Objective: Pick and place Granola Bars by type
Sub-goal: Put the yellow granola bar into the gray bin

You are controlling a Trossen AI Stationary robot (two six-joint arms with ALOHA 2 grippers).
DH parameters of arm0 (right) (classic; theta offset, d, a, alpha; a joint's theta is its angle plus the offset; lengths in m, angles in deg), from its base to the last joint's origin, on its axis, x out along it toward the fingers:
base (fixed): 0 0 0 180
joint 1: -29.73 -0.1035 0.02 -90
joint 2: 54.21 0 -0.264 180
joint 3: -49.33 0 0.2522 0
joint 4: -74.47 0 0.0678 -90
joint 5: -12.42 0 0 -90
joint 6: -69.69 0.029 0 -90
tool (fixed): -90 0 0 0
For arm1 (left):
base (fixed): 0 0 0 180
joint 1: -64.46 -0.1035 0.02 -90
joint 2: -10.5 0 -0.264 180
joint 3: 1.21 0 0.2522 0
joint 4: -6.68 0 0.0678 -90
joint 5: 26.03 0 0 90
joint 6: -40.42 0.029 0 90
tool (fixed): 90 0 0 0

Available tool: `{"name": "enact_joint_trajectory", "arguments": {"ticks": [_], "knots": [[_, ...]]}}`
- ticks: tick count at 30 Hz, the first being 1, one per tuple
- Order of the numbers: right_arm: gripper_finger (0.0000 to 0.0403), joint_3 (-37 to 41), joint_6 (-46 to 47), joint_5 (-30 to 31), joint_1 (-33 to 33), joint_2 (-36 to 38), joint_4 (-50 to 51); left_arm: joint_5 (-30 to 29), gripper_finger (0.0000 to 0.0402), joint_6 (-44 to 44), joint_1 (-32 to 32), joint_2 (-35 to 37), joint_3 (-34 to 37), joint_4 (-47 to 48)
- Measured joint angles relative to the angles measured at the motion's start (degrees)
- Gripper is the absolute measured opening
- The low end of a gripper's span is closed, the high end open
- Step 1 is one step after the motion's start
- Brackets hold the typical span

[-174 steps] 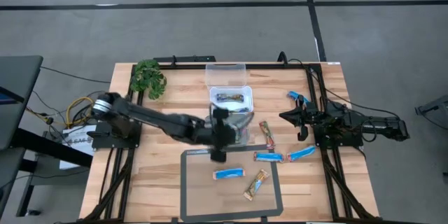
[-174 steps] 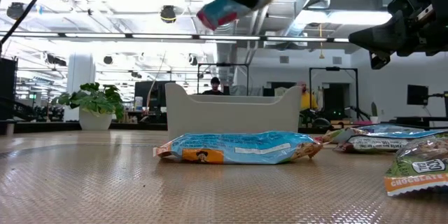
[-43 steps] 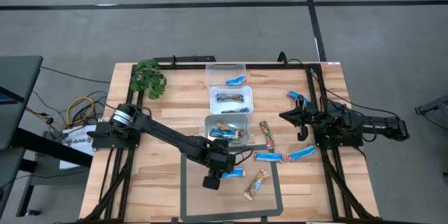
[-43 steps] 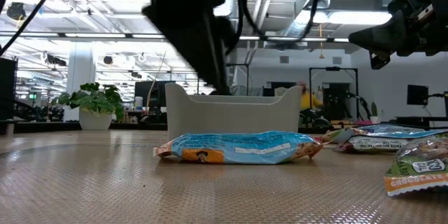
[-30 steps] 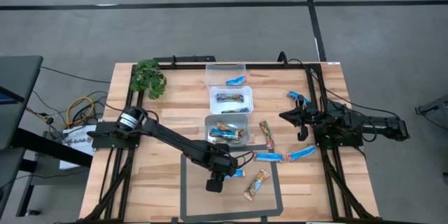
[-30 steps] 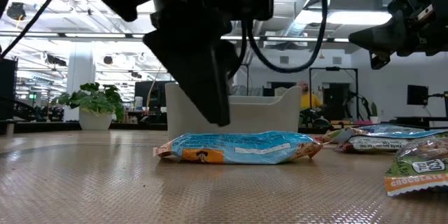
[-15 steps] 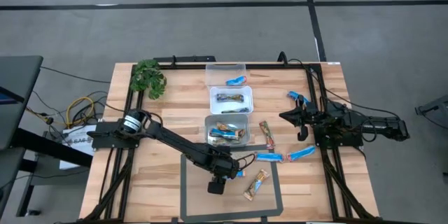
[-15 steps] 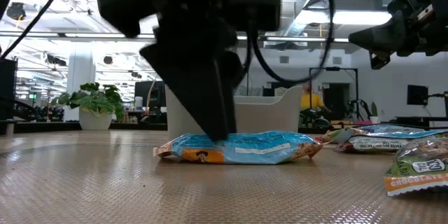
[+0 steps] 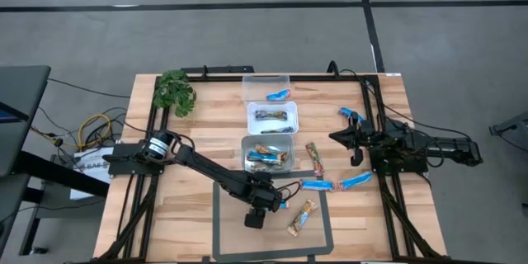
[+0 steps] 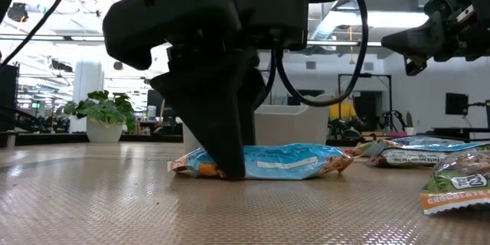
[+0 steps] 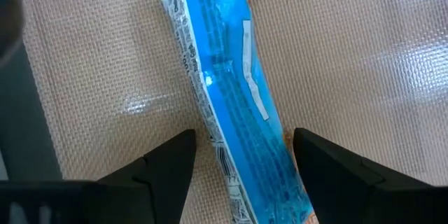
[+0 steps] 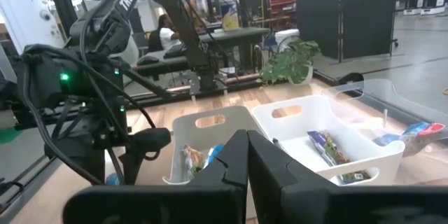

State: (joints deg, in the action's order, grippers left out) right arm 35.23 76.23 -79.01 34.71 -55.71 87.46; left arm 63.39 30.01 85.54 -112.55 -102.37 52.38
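A bright blue Granola Bar (image 11: 227,91) lies flat on the mat (image 9: 227,231), also seen in the low view (image 10: 291,161). My left gripper (image 11: 245,140) is open and points down over it, one finger on each long side near the bar's one end; its fingertips reach down to the mat (image 10: 230,170). I see no touch. In the high view the left gripper (image 9: 262,205) covers most of that bar. My right gripper (image 9: 355,144) waits shut above the table's right side, holding nothing.
Three bins stand in a row at the middle: a clear one (image 9: 266,87) holding a blue bar, a white one (image 9: 272,117) holding two dark bars, and the nearest (image 9: 268,155) holding several. Loose bars (image 9: 317,186) (image 9: 313,157) (image 9: 355,181) (image 9: 303,217) lie to the right. A plant (image 9: 174,92) stands far left.
My left gripper has come down from above the mat until its fingertips stand at mat level around the blue bar. The bar has stayed where it was.
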Motion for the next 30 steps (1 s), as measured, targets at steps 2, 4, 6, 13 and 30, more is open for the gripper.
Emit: {"name": "enact_joint_trajectory", "arguments": {"ticks": [2, 4, 6, 13, 30], "knots": [[0.0000, 0.0, 0.0, 0.0, 0.0, 0.0, 0.0, -0.3, 0.0236, 0.0, 0.0, 0.0, 0.0, -0.2], [0.0000, 0.0, 0.0, 0.0, 0.0, 0.0, 0.0, -1.1, 0.0236, 0.0, 0.1, -0.1, 0.0, -0.2], [0.0000, 0.0, 0.0, 0.0, 0.0, 0.0, 0.0, -2.3, 0.0231, 0.0, 0.2, -0.1, 0.0, -0.2], [0.0000, 0.0, 0.0, 0.0, 0.0, 0.0, 0.1, -2.9, 0.0157, 0.0, 0.2, -0.2, 0.0, -0.1], [0.0000, 0.0, 0.0, 0.0, 0.0, 0.0, 0.0, -2.9, 0.0079, 3.1, 0.3, 2.4, -0.7, 0.3]]}}
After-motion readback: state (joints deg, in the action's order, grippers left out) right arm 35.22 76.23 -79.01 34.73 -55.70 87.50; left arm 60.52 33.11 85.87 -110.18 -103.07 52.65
